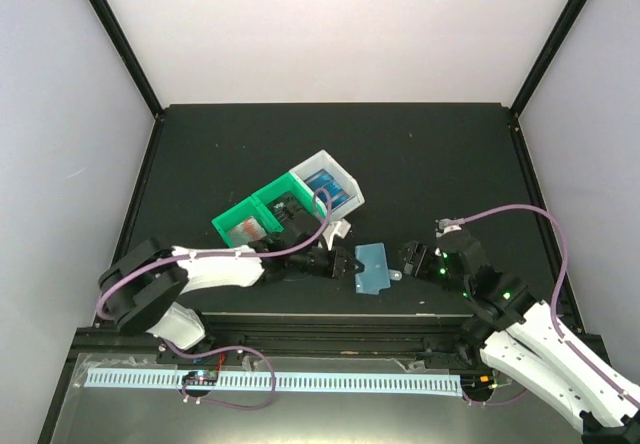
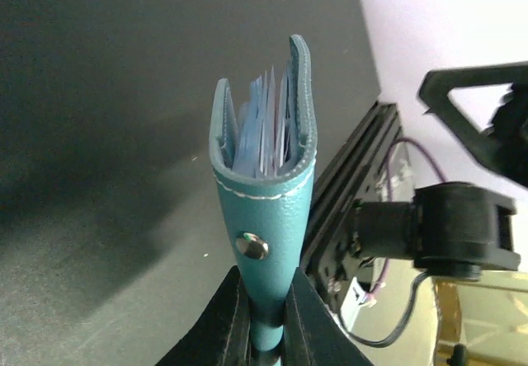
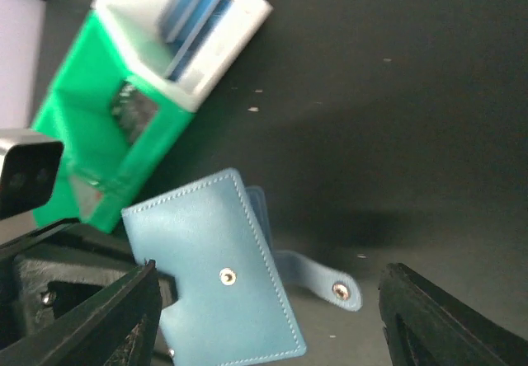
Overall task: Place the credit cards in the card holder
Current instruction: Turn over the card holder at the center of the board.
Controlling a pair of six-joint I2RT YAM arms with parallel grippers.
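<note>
Left gripper (image 1: pixel 350 263) clamps one edge of the teal card holder (image 1: pixel 372 269); right gripper (image 1: pixel 411 258), jaws apart, faces its snap tab (image 3: pixel 328 283).

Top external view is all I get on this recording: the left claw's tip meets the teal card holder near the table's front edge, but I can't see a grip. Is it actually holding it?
Observer: Yes. The left wrist view shows the left claw shut on the card holder, pinching its edge just below the snap stud.
Operator: Is the holder closed flat, or open?
Observer: Open a little. Its two covers stand apart at the far end, with thin pale blue sheets fanned between them. I cannot tell whether those are sleeves or cards.
</note>
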